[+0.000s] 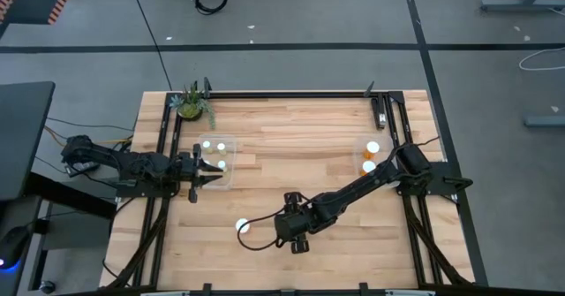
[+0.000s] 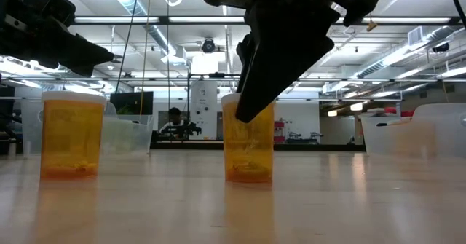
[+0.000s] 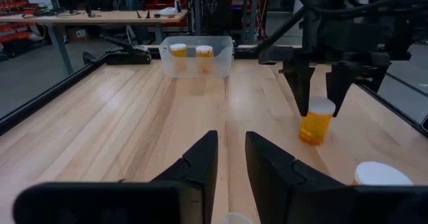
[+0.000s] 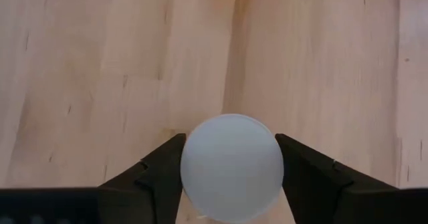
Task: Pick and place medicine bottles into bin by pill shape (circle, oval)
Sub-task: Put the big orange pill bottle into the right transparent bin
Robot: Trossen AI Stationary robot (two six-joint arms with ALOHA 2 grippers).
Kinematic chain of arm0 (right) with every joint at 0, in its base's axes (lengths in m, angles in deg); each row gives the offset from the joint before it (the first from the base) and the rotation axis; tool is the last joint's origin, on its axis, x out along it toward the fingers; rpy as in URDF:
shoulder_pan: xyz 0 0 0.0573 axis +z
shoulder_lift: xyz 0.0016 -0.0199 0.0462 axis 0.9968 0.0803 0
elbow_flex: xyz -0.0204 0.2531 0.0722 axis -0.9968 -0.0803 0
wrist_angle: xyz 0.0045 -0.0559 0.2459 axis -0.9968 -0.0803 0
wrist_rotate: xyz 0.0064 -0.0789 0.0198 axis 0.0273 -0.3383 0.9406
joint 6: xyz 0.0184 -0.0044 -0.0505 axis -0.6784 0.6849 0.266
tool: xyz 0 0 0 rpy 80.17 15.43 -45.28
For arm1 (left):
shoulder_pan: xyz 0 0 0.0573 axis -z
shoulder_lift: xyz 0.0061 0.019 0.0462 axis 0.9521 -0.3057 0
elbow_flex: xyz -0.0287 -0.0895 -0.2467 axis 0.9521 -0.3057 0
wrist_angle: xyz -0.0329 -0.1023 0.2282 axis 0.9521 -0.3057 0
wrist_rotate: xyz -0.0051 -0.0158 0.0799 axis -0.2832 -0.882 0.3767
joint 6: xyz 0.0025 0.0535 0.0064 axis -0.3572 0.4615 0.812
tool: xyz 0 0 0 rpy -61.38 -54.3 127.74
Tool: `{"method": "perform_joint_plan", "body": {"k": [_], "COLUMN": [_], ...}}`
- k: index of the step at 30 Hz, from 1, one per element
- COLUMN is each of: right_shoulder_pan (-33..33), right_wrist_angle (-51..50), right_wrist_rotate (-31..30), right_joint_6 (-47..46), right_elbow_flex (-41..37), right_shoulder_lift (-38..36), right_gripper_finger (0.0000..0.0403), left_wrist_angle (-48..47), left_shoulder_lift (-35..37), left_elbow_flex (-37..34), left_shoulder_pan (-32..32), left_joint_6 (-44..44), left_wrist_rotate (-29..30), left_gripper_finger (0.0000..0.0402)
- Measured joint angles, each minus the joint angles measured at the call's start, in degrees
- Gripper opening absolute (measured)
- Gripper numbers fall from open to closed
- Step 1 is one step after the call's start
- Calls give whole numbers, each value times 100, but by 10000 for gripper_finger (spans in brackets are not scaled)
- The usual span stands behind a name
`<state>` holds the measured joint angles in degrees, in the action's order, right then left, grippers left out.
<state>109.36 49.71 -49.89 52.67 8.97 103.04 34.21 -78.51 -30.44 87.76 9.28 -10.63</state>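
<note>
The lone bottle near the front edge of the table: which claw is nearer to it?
Right. The right claw stands straddling the bottle, a finger on each side of its white cap. The left claw is far away, over the left bin.

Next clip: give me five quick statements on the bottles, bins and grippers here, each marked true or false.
1. The right gripper straddles a white-capped bottle standing on the table. True.
2. That bottle is already inside a bin. False: it stands on bare wood, outside both bins.
3. The left gripper holds a bottle. False: nothing shows between its fingers.
4. The left bin has bottles in it. True.
5. The plant sits at the table's near right corner. False: it stands at the far left corner.
</note>
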Motion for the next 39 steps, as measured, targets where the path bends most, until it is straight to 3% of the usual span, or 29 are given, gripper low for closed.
{"method": "perform_joint_plan", "body": {"k": [9,15,28,39], "right_shoulder_pan": [-22,-92,-720,-776], "right_wrist_angle": [-1047,-1162,-1813,-2466], "right_wrist_rotate": [-758,-937,-721,-533], "right_joint_6": [-261,-490,-1834,-2871], "right_elbow_flex": [-54,-678,-1777,-2303], "right_shoulder_lift": [-483,-1257,-3229,-3974], "right_gripper_finger": [224,226,226,226], "left_wrist_angle": [7,7,2,2], "left_shoulder_lift": [0,1,0,0], "left_elbow_flex": [0,0,0,0], "left_shoulder_pan": [0,0,-1,-1], "left_joint_6": [1,1,-1,1], "left_wrist_rotate": [0,-1,-2,-2], "left_gripper_finger": [89,87,93,85]}}
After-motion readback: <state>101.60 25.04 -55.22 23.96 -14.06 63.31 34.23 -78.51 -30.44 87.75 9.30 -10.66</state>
